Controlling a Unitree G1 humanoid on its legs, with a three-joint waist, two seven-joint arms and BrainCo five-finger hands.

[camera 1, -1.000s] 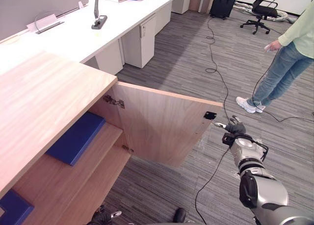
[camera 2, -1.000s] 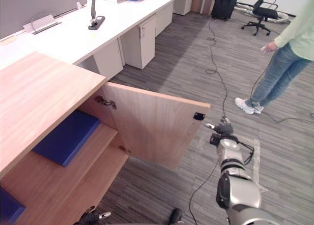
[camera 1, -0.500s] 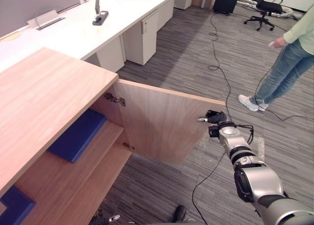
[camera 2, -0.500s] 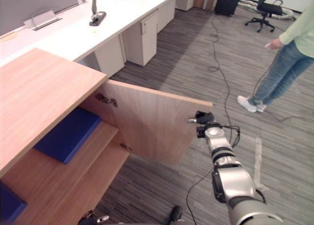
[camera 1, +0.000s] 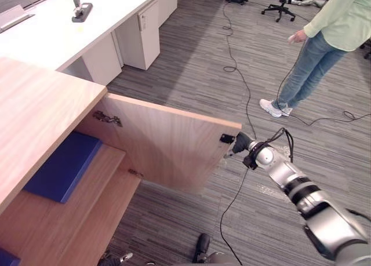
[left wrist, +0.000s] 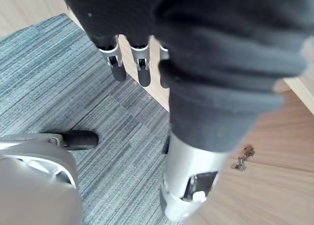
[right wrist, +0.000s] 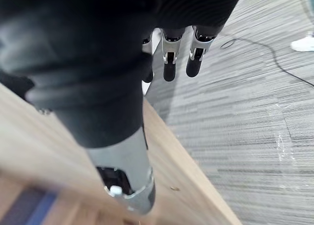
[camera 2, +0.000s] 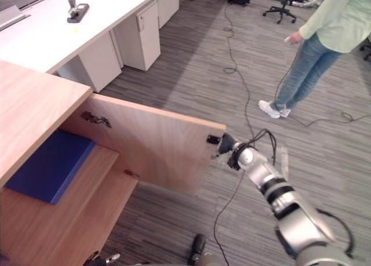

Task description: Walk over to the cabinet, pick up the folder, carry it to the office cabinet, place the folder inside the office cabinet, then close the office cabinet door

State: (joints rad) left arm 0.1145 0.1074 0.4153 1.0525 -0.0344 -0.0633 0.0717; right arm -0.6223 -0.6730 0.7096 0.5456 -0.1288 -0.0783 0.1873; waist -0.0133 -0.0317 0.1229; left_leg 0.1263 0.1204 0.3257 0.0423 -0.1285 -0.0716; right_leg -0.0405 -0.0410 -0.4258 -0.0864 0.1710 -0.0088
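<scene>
Right hand [camera 1: 242, 145], fingers loosely straight and empty, sits at the free outer edge of the open cabinet door [camera 1: 168, 141], with the blue folder [camera 1: 58, 168] shelved inside and the left hand [left wrist: 142, 63] relaxed low.

office cabinet door [camera 1: 168, 147]: swung wide, standing out over the carpet [camera 1: 191, 63] and walling the shelves off from the floor to the right; right hand [camera 1: 242, 143], fingers straight, at its free edge. upper shelf [camera 1: 113, 156]: open from the front; blue folder [camera 1: 58, 168] covers its left part, bare wood beside it. lower shelf [camera 1: 87, 219]: bare. carpet beyond the door: a wide open lane. white desk [camera 1: 46, 34] and drawer unit [camera 1: 142, 31]: close off the far left. person [camera 1: 324, 40]: well apart, far right. left hand [left wrist: 186, 53]: relaxed fingers over bare carpet, just beside the cabinet's wood.
</scene>
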